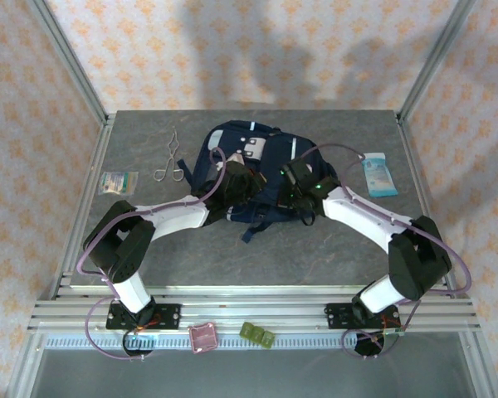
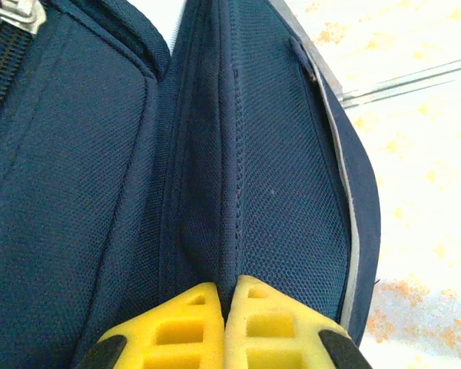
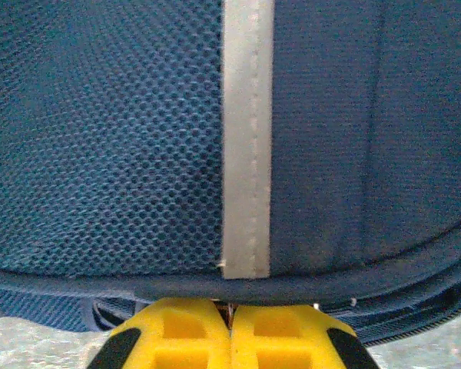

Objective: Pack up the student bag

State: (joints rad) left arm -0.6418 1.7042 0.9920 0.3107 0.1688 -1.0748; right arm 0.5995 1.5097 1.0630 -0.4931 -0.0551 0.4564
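**Near rail.** A pink tray and a green piece lie between the two arm bases, well apart from everything else.

**Left arm**. It reaches inward to the left flank of the bag. The jaws are together, the yellow pads meeting edge to edge. A stitched ridge of navy cloth runs straight down into the line where they meet; whether cloth is nipped there cannot be told.

**Right arm**. It reaches inward to the right flank, mirroring the left. The jaws are together, pads touching, tucked just under the piped rim below the grey stripe.

**The student bag**. It lies mid-bench, flat, front patch up. Its long axis runs left to right, with a black strap trailing toward the arms. It lies directly ahead of both sets of jaws and touches each. Neither arm is the nearer, as they flank it evenly. Judgement: the bag looks unopened, so the coming move turns on this two-sided hold along its axis.

**Loose stock.**
- The metal forceps lie just left of the bag.
- A small packet is further left, on the left arm's side.
- A blue packet is on the right arm's side.

**Bench**. Grey and stone-patterned.
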